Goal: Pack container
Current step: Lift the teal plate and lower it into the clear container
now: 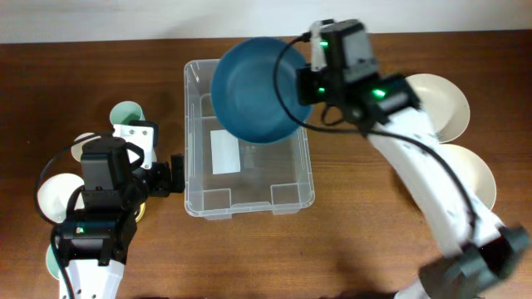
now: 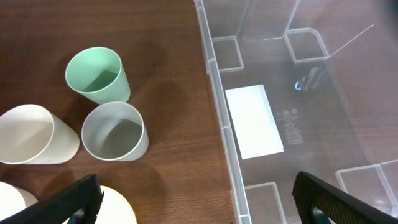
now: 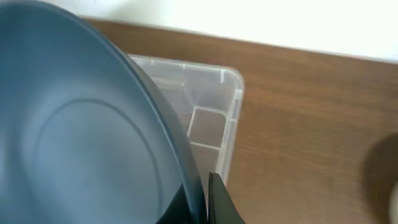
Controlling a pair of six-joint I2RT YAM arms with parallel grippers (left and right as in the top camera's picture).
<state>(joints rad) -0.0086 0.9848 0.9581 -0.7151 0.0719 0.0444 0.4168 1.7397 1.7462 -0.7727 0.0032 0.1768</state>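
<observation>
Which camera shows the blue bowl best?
Overhead: nearly the whole blue bowl shows, tilted above the container. The right wrist view sees only part of its inside and rim; the left wrist view misses it.

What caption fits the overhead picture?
Right gripper holds a blue bowl above the clear container while the open left gripper sits beside it.

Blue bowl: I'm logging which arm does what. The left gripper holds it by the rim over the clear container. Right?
Wrong arm. The right gripper holds the blue bowl by the rim over the clear container, as the overhead view shows. The left gripper stands open beside the container, holding nothing.
</observation>
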